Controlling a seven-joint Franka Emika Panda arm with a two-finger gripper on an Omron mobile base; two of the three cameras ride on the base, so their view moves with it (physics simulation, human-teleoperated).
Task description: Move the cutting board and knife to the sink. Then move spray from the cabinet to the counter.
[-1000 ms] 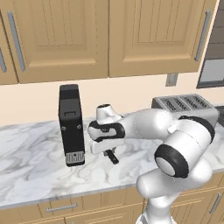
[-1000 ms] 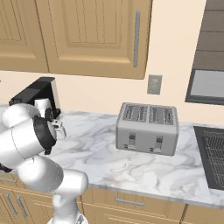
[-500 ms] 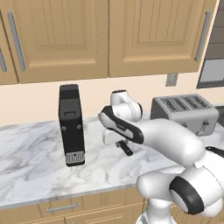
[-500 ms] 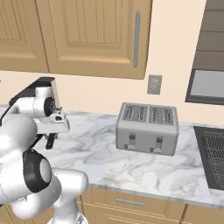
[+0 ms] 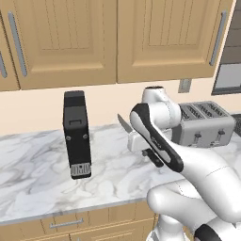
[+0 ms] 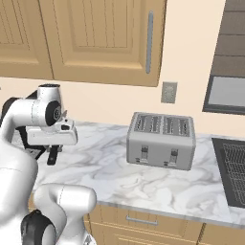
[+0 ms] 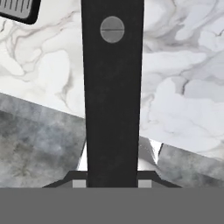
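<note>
My gripper (image 5: 140,142) is shut on the knife and holds it above the white marble counter (image 5: 37,164). The thin grey blade (image 5: 124,123) sticks up and to the left of the hand; the black handle (image 5: 153,158) points down and to the right. From the right base view the gripper (image 6: 51,139) holds the knife handle (image 6: 52,156) just over the counter (image 6: 110,167). In the hand view the black handle (image 7: 112,87) runs up the middle from the gripper (image 7: 112,181). The cutting board, sink, spray and doorless cabinet are out of view.
A black coffee machine (image 5: 77,134) stands on the counter left of the hand. A silver toaster (image 5: 202,124) (image 6: 161,139) sits to the right. A dark gridded surface (image 6: 232,167) lies at the far right. Panelled wall cabinets (image 5: 113,37) hang above.
The arm has swung right, away from the coffee machine, and unfolded upward. The knife has travelled with the hand and has lifted off the counter.
</note>
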